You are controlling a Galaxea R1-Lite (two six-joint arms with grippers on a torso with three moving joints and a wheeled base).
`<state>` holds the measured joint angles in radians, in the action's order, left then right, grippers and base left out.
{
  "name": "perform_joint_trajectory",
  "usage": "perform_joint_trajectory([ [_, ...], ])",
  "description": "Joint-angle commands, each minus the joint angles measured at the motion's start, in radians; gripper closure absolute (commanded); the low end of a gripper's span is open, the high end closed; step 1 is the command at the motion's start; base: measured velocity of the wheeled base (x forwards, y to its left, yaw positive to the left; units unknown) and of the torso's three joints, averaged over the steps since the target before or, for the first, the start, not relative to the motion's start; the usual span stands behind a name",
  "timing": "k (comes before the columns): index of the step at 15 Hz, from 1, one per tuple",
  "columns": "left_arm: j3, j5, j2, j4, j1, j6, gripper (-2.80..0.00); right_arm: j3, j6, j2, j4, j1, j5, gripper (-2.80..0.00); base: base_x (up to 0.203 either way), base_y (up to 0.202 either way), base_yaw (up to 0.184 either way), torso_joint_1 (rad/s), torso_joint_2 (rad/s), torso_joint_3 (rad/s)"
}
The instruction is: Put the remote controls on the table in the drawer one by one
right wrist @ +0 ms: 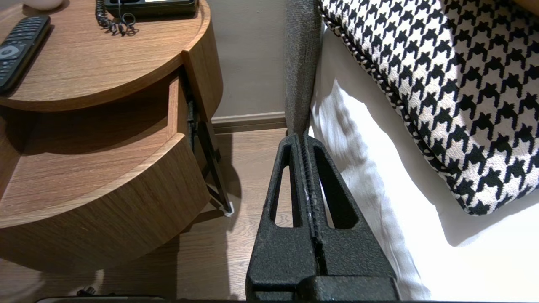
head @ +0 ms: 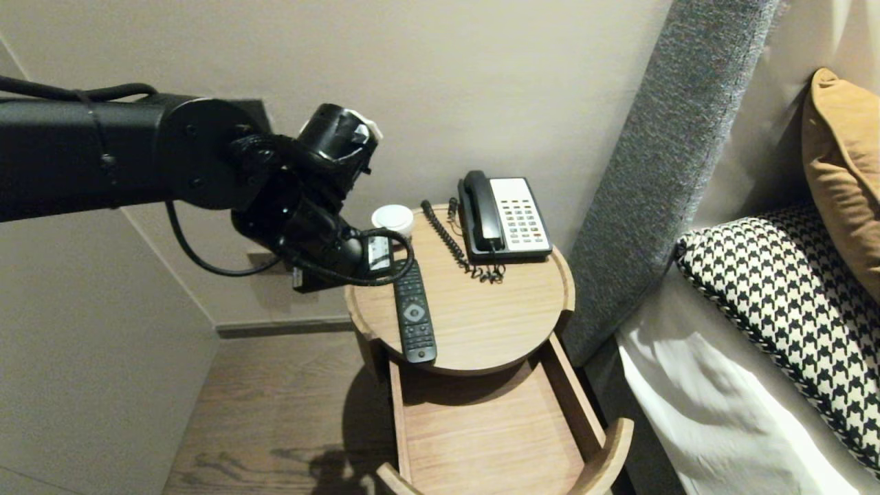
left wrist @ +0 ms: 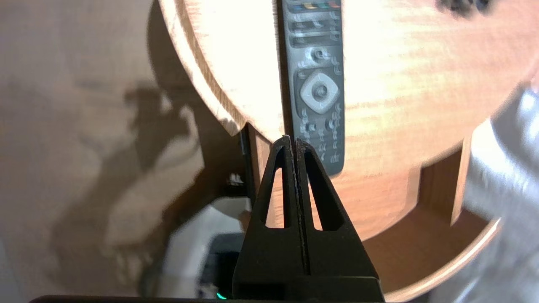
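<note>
A black remote control (head: 414,313) lies on the round wooden bedside table (head: 495,323), pointing toward its front edge. My left arm reaches in from the left, with its wrist above the table's left rim, near the remote's far end. In the left wrist view my left gripper (left wrist: 293,141) is shut and empty, hovering above the remote (left wrist: 320,90) close to the table's edge. My right gripper (right wrist: 304,136) is shut with nothing in it, held in front of the table and the bed, pointing toward the gap between them.
Below the tabletop an empty drawer (head: 495,426) stands pulled out. A black and white telephone (head: 505,220) with a coiled cord and a white cup (head: 392,220) sit at the table's back. A grey headboard (head: 653,179) and a bed with a houndstooth pillow (head: 790,302) are on the right.
</note>
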<state>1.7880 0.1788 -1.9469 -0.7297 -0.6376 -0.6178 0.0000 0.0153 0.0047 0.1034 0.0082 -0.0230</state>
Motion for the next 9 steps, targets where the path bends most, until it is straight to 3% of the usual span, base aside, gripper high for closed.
perform_joint_trajectory([
  [1, 0.151, 0.014, -0.162, -0.117, -0.011, -0.074, 0.00, 0.040, 0.002, 0.001, 0.001, 0.001, 0.000, 0.00, 0.000, 0.000, 0.000, 0.000, 0.00, 0.000],
  [2, 0.149, 0.021, -0.192, -0.127, -0.017, -0.099, -1.77, 0.040, 0.000, 0.001, 0.001, 0.001, 0.000, 0.00, 0.000, 0.000, 0.000, 0.000, 0.00, 0.000],
  [3, 0.144, 0.025, -0.207, -0.130, -0.023, -0.109, -2.80, 0.040, 0.000, 0.001, 0.001, 0.001, 0.000, 0.00, 0.000, 0.000, 0.000, 0.000, 0.00, 0.000],
  [9, 0.145, 0.091, -0.252, -0.021, -0.043, -0.160, -2.80, 0.040, 0.000, 0.001, 0.001, 0.001, 0.000, 0.00, 0.000, 0.000, 0.000, 0.000, 0.00, 0.000],
])
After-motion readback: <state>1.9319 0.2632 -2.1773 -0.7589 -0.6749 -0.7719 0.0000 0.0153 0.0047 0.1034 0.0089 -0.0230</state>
